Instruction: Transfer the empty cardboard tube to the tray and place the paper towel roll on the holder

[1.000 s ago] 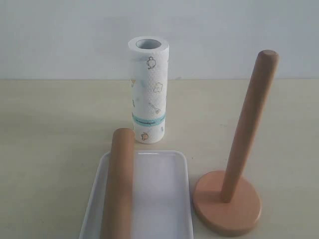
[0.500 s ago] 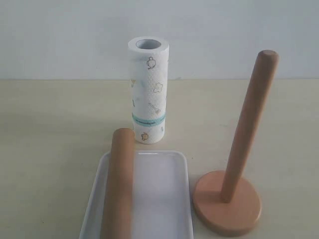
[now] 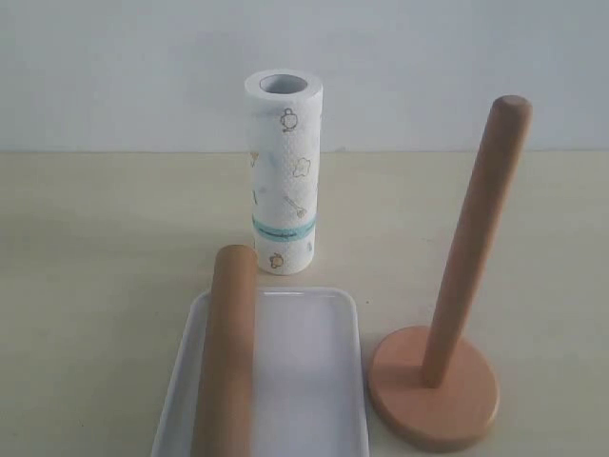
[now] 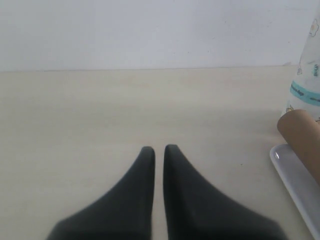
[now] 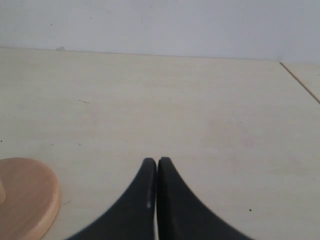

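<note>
Brown cardboard tube lies in the smooth white tray, the printed paper roll stands on the table behind, and our left fingers and right fingers are closed, empty.

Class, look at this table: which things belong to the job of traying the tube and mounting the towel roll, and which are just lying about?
Belong to the job:
cardboard tube, lying on the tray
paper towel roll, standing on the table
holder, its post bare

Just lying about:
nothing loose shows; only the table and the wall behind
</note>
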Motion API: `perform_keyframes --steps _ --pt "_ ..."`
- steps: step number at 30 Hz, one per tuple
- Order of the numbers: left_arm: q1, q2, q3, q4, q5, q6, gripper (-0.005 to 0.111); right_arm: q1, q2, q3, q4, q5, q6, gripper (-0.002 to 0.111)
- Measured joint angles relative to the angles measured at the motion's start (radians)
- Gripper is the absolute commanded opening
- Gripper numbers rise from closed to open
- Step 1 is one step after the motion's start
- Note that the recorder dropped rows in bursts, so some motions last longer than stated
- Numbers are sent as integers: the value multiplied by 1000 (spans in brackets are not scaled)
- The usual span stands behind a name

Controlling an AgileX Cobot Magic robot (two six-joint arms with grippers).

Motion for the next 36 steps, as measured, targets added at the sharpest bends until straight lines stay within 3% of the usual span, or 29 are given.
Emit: perform_keyframes --steps 32,34,36 --pt "0 0 0 0 -7 0 6 0 -1 0 0 5 -2 0" --pt "0 0 1 0 -43 0 6 0 -1 0 0 5 -2 0" --pt "0 0 5 0 -173 0 6 0 -1 0 0 5 -2 0"
